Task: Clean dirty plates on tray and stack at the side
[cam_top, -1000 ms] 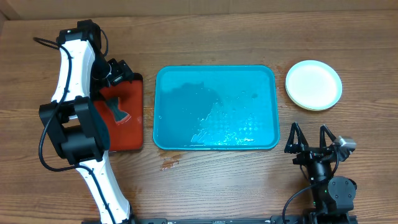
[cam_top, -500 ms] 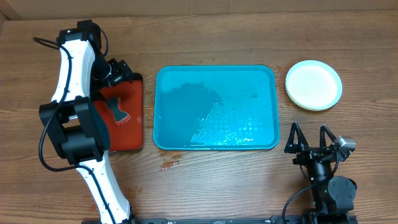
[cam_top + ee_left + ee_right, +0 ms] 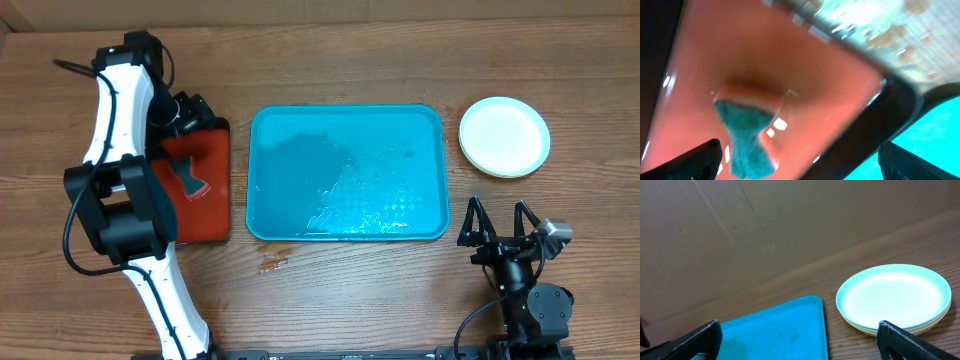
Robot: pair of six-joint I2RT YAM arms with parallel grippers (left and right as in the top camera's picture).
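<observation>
The turquoise tray [image 3: 345, 172] lies mid-table with nothing on it but a wet sheen; its corner also shows in the wrist views [image 3: 775, 330] [image 3: 935, 130]. The plates [image 3: 504, 136] sit stacked on the wood to the tray's right, the pale one on top with a green rim under it [image 3: 892, 297]. My right gripper [image 3: 503, 225] [image 3: 799, 342] rests open near the front edge, below the stack and apart from it. My left gripper [image 3: 190, 110] [image 3: 800, 162] hangs open over the far end of the red tray, holding nothing.
A red, black-rimmed tray [image 3: 205, 215] lies left of the turquoise one. A teal and orange sponge [image 3: 190, 178] [image 3: 745, 135] rests on it. A small wet smear [image 3: 272, 265] marks the wood in front of the tray. A cardboard wall stands behind the table.
</observation>
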